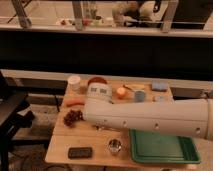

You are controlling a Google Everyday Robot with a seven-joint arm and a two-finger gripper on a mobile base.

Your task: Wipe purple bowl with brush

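Observation:
My white arm (150,117) reaches in from the right across the middle of the wooden table (60,142). Its end (99,92) sits just in front of the orange-red bowl (97,80). The gripper is hidden behind the arm's end, over the middle of the table, and it is shut. What, if anything, it holds does not show. The purple bowl and the brush are both out of sight, possibly behind the arm.
A white cup (74,82) stands at the back left, with a carrot (75,103) and grapes (72,117) in front of it. A black slab (80,152) and a metal cup (115,146) lie near the front edge. A green tray (162,147) fills the front right. An orange (120,92), a blue cup (140,95) and a blue sponge (160,86) sit at the back.

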